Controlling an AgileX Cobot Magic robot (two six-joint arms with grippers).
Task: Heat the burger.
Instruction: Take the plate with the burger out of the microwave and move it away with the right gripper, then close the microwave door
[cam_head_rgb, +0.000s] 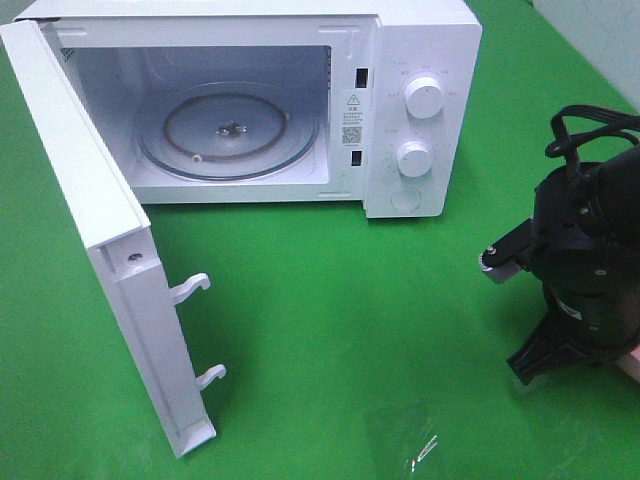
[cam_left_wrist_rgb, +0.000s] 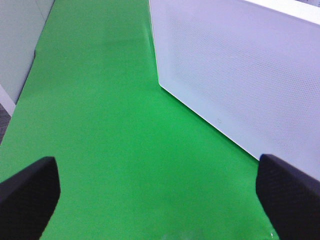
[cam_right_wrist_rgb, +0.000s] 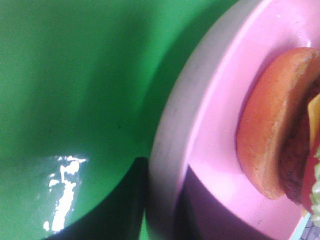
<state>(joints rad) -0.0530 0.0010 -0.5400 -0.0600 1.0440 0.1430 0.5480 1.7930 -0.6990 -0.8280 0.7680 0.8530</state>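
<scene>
The microwave (cam_head_rgb: 300, 100) stood on the green surface (cam_head_rgb: 350, 330) with its door (cam_head_rgb: 110, 260) swung wide open and its glass turntable (cam_head_rgb: 230, 135) bare. The left tool (cam_left_wrist_rgb: 160, 195) was spread wide above the surface beside that door. The burger (cam_right_wrist_rgb: 280, 130) lay on the pink plate (cam_right_wrist_rgb: 210, 150) close under the right tool, and I cannot tell the state of its jaws.
</scene>
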